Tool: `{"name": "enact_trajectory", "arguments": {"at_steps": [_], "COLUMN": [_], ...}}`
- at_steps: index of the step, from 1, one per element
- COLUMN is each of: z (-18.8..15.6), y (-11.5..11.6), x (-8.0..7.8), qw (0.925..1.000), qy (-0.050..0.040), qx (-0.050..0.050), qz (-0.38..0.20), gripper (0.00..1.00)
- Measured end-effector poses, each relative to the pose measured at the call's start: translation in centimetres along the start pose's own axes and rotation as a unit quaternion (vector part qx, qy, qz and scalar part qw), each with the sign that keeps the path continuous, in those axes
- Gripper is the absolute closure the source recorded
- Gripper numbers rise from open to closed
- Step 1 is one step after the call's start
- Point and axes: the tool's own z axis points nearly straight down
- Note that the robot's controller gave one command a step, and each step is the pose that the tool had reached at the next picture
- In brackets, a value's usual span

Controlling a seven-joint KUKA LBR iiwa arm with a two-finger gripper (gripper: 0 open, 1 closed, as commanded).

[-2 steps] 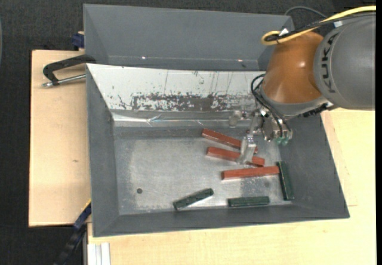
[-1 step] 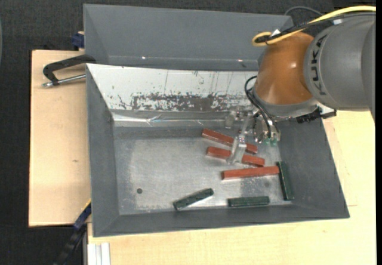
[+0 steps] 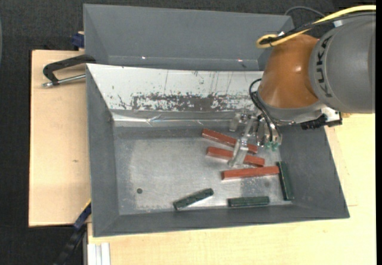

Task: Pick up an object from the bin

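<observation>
Three red flat bars lie clustered on the bin (image 3: 155, 162) floor, right of centre.

- The upper red bar (image 3: 218, 136) and second red bar (image 3: 218, 152) slant down to the right, their right ends under the claw (image 3: 243, 145).
- The second red bar lies just above the long red bar (image 3: 250, 172), which is nearly level.
- Three dark green bars lie flat near the front wall: the left green bar (image 3: 193, 199), the middle green bar (image 3: 248, 202), and the right green bar (image 3: 285, 180) along the right wall.

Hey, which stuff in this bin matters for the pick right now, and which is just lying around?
In play: tool, down among the red bars; upper red bar; middle red bar; long red bar.
Lying about: tilted green bar at the front; flat green bar beside it; green bar by the right wall.
</observation>
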Motion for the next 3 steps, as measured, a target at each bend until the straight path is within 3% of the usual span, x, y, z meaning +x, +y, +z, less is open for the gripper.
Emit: {"name": "enact_trajectory", "arguments": {"at_steps": [1,2,3], "z": [2.7,4.0,4.0], "y": [0.6,0.2,0.2], "x": [-0.2,0.5,0.5], "qw": [0.9965,0.9934,0.9934], "qy": [0.0001,0.0007,0.0007], "qx": [0.000,0.001,0.001], "qz": [0.084,0.115,0.115], "gripper": [0.00,1.00,1.00]}}
